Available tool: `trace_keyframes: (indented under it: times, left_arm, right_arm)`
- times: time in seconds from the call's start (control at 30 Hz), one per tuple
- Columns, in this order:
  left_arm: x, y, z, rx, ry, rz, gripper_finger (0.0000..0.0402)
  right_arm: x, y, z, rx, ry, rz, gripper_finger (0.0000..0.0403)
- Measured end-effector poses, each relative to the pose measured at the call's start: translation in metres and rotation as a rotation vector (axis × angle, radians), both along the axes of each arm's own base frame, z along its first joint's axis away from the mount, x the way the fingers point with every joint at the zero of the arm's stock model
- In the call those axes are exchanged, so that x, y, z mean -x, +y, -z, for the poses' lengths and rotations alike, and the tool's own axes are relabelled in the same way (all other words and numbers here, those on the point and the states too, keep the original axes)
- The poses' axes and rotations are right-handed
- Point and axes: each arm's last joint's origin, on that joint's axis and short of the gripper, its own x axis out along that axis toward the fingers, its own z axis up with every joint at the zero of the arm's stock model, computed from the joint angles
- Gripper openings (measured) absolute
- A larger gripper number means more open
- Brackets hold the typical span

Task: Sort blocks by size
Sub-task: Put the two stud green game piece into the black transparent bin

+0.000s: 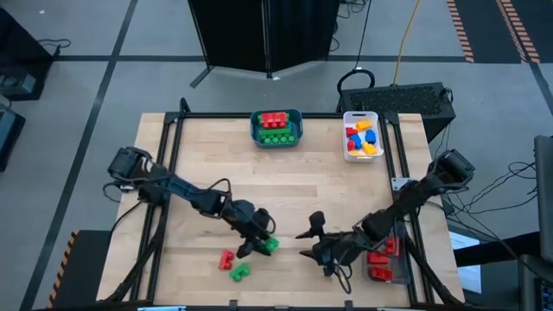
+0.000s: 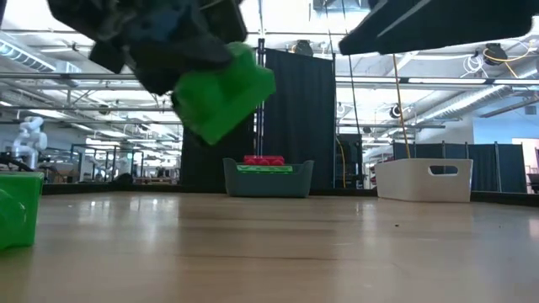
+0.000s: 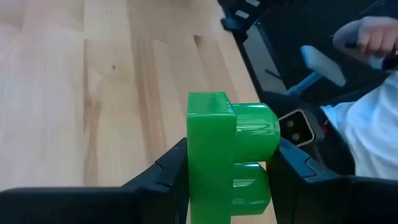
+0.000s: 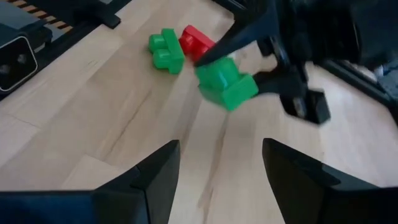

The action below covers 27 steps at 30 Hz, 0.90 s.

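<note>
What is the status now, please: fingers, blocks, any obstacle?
Left gripper shut on green block, lifted off table. Right gripper open, empty, waiting nearby. One red block and one green block loose on table. Nothing blocking.

Pale wooden table [image 1: 302, 190] with a dark frame around the edge. At the far side, a teal bin [image 1: 276, 128] and a white bin [image 1: 362, 136] — well apart. Near the front edge, a red block [image 1: 226, 257] and a green block [image 1: 238, 273], just beside each other — both flat on the wood.
</note>
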Motion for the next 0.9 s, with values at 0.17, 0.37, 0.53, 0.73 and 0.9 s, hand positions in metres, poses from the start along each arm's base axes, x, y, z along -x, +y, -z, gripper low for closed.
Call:
trace_keyframes:
  times: [0.17, 0.37, 0.53, 0.73, 0.9]
  left_arm:
    - [-0.02, 0.005, 0.004, 0.034, 0.008, 0.03, 0.0136]
    - [-0.045, 0.004, 0.009, 0.069, 0.005, 0.104, 0.0136]
    - [-0.061, 0.003, 0.01, 0.091, -0.016, 0.176, 0.0136]
    - [-0.075, 0.009, 0.009, 0.095, -0.047, 0.195, 0.0136]
    - [-0.084, 0.015, 0.01, 0.109, -0.057, 0.204, 0.0136]
  right_arm:
    - [-0.009, -0.01, -0.002, 0.042, -0.007, -0.069, 0.0215]
    - [-0.018, -0.022, -0.001, -0.032, 0.03, -0.151, 0.0215]
    - [-0.018, -0.023, -0.001, -0.063, 0.044, -0.199, 0.0215]
    - [-0.018, -0.021, -0.001, -0.071, 0.05, -0.254, 0.0215]
    - [-0.019, -0.021, -0.001, -0.045, 0.042, -0.265, 0.0215]
